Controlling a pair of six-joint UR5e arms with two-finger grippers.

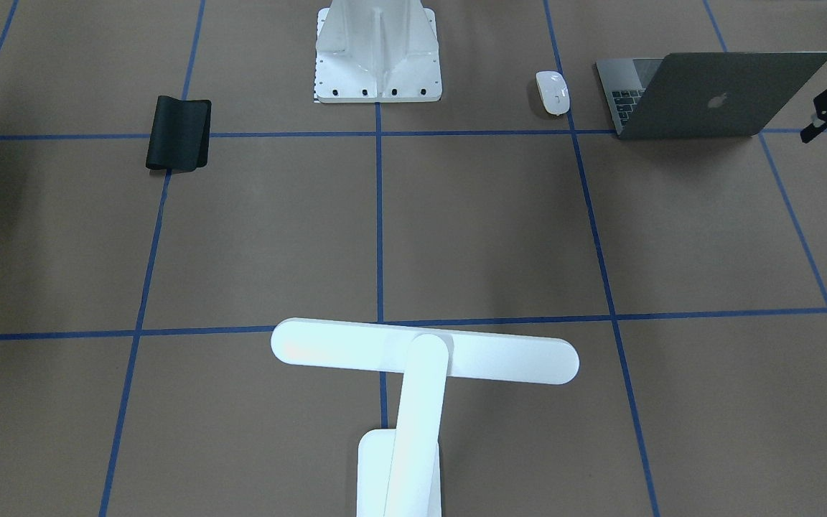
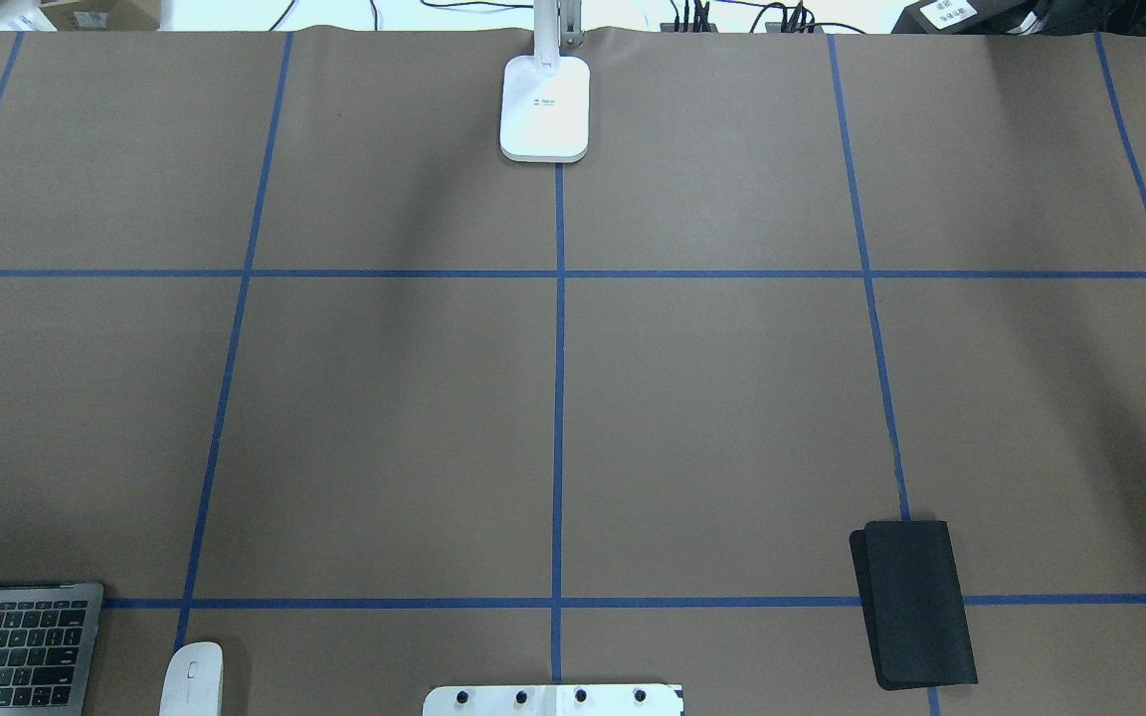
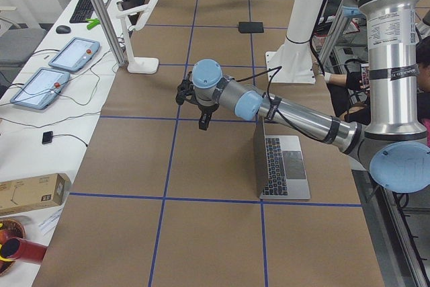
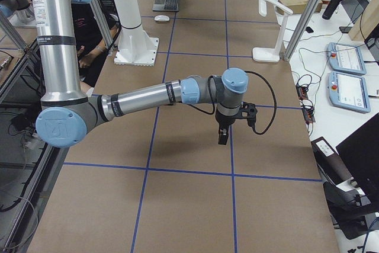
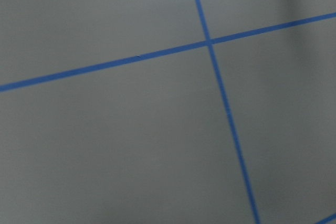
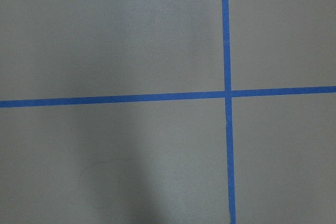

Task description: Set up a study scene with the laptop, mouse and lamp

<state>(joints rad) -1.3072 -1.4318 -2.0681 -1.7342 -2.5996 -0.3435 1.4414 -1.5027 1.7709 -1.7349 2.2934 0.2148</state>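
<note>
We judge the laptop stiff, heavy, slick: grip its base edge; left gripper, right gripper open.

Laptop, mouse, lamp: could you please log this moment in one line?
laptop open; mouse beside it, apart; lamp upright, far edge; all on table

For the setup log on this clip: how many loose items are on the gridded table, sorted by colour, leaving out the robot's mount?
White: 2, mouse and lamp
Space-grey: 1, laptop
Black: 1, mouse pad
Total: 4
</note>
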